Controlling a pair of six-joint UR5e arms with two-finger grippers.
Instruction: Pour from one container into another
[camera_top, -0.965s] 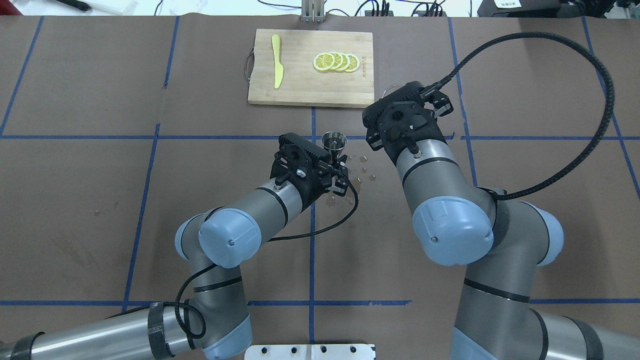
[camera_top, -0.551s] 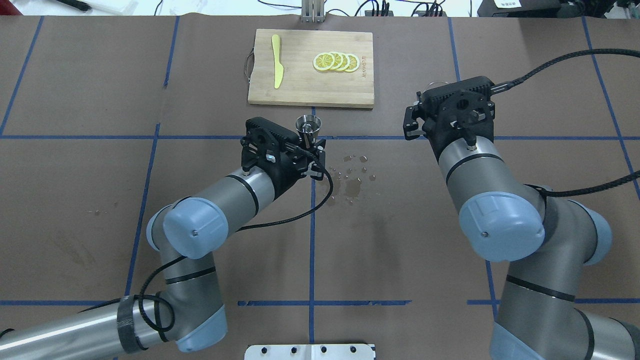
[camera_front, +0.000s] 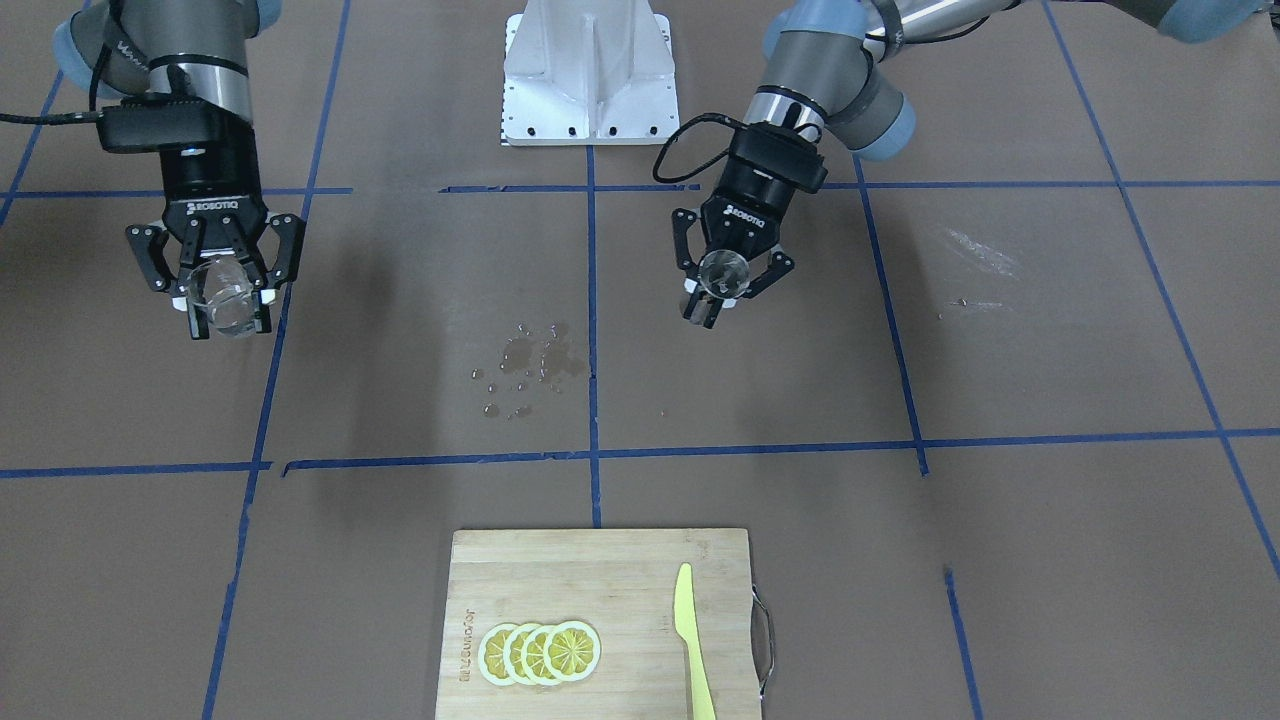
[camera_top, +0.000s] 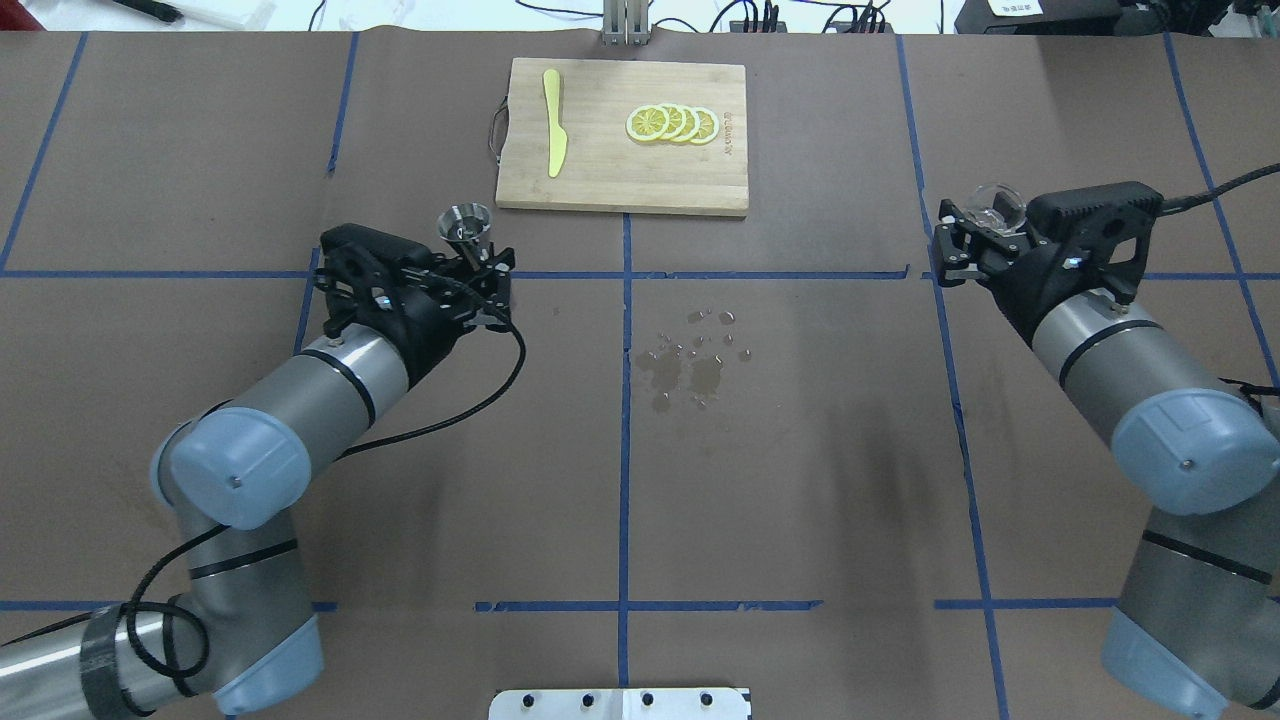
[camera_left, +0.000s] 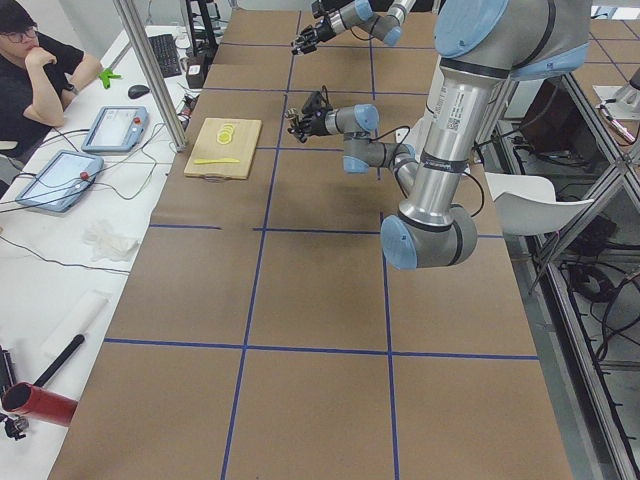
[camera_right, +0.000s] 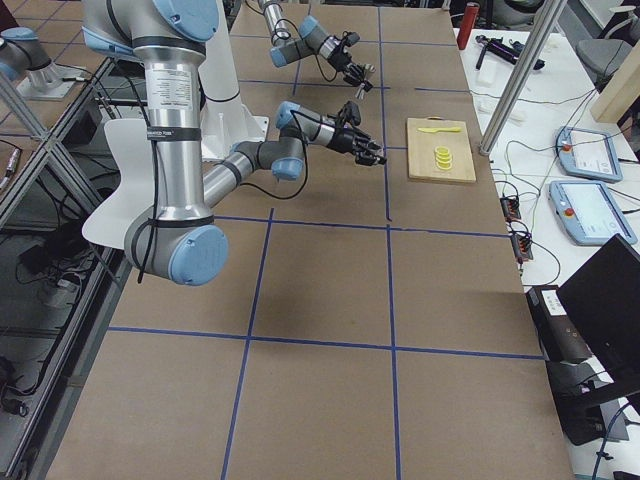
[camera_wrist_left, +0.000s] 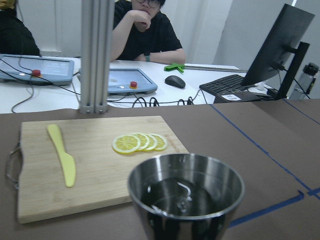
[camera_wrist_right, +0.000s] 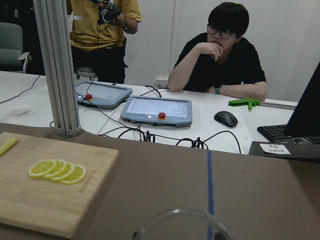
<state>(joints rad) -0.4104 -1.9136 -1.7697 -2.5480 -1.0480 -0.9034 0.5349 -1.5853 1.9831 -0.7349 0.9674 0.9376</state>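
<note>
Glass (camera_front: 225, 290) sits between the two fingers of our right gripper (camera_front: 222, 303), which are closed on its sides and hold it above the table (camera_top: 800, 480), far out on our right side. In the right wrist view we see only its clear rim at the bottom edge.

Our left gripper (camera_front: 720, 292) is clamped on the narrow waist of the jigger (camera_top: 467, 228) and holds it upright with the open cone on top, left of the table's middle and well apart from the glass. In the left wrist view we see a dark, shiny surface inside its bowl.

Between the two grippers, a patch of wet drops (camera_top: 695, 360) lies on the brown cover. Beyond it rests a wooden cutting board (camera_top: 620, 175) with lemon slices (camera_top: 672, 123) and a yellow knife (camera_top: 553, 125).
</note>
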